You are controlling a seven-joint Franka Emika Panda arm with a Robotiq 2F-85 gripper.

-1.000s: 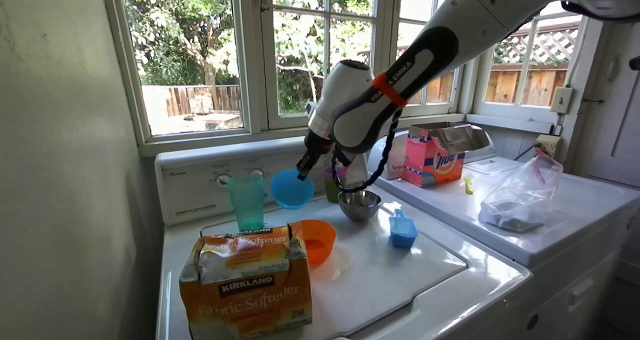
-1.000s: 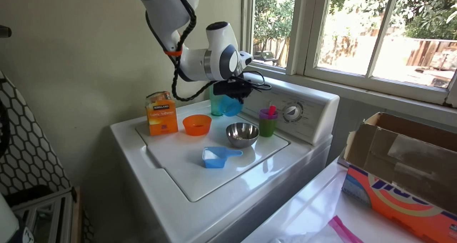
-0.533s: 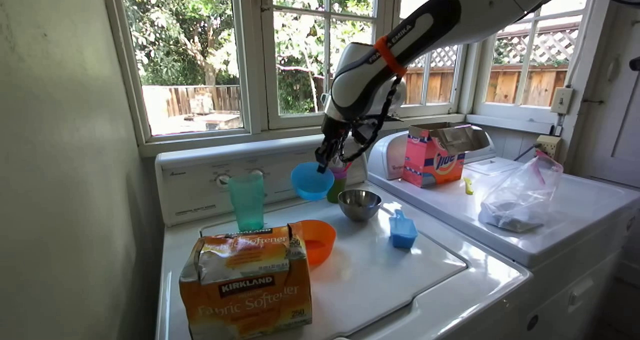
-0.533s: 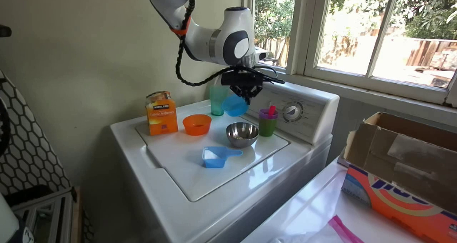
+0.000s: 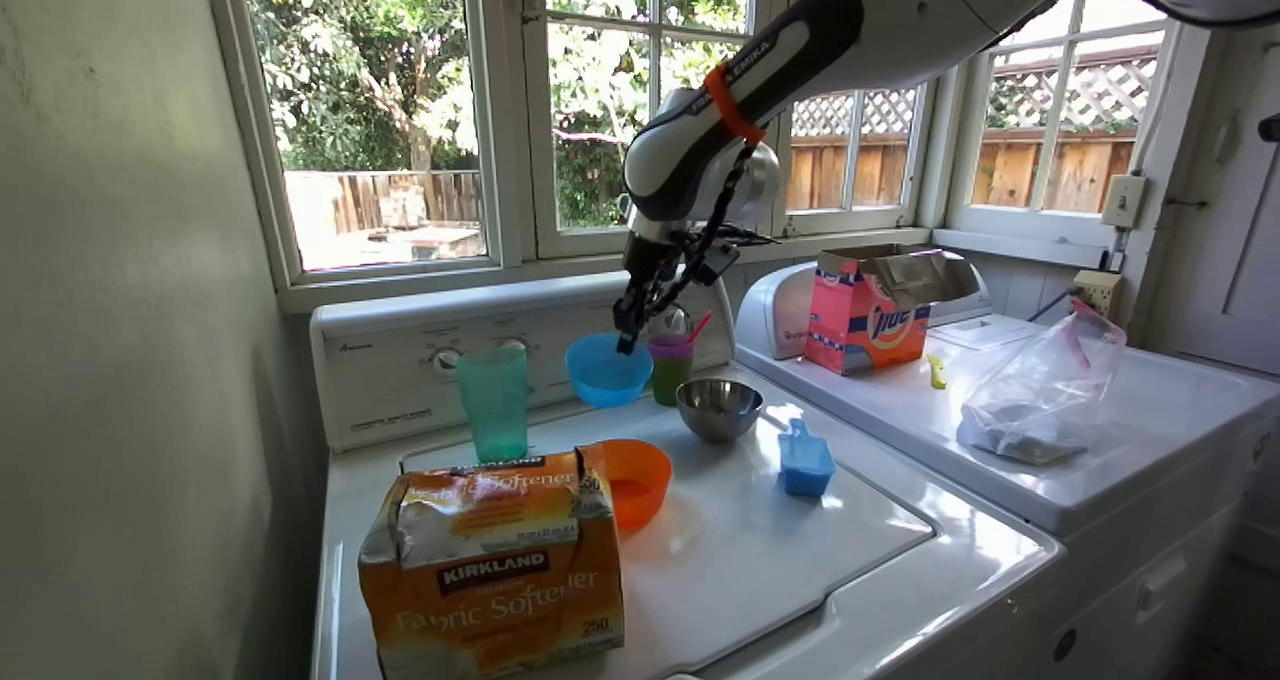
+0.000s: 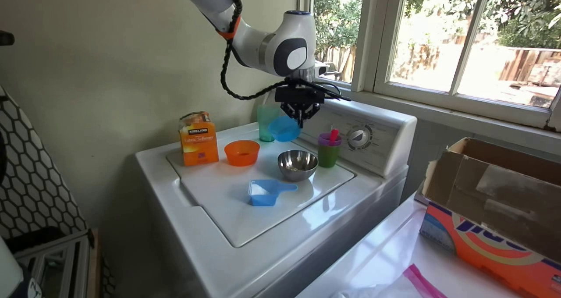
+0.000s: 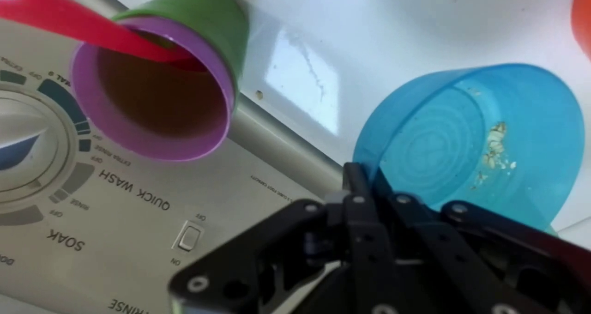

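The blue bowl [image 7: 466,141] is in the gripper [image 7: 367,174], which is clamped on its rim. The bowl hangs tilted in front of the panel [image 5: 480,325] of the washer [image 5: 760,560], with a few pale flakes [image 7: 495,147] inside.

Take the blue bowl as the centre of the clock in an exterior view. The cup [image 5: 671,382], green and purple, is near at 3 o'clock, with a red utensil [image 7: 92,32] leaning in it. The steel bowl [image 5: 720,415] is between 3 and 4, and the scoop [image 5: 806,468] farther out at 4. The orange bowl [image 5: 642,485] is between 5 and 6, the softener box [image 5: 500,580] at 7, the tumbler [image 5: 493,405] between 8 and 9.

Well apart, on the machine [image 5: 1150,440] beside the washer, the Tide box [image 5: 862,322] stands between 2 and 3, and a clear bag [image 5: 1045,395] at 3.
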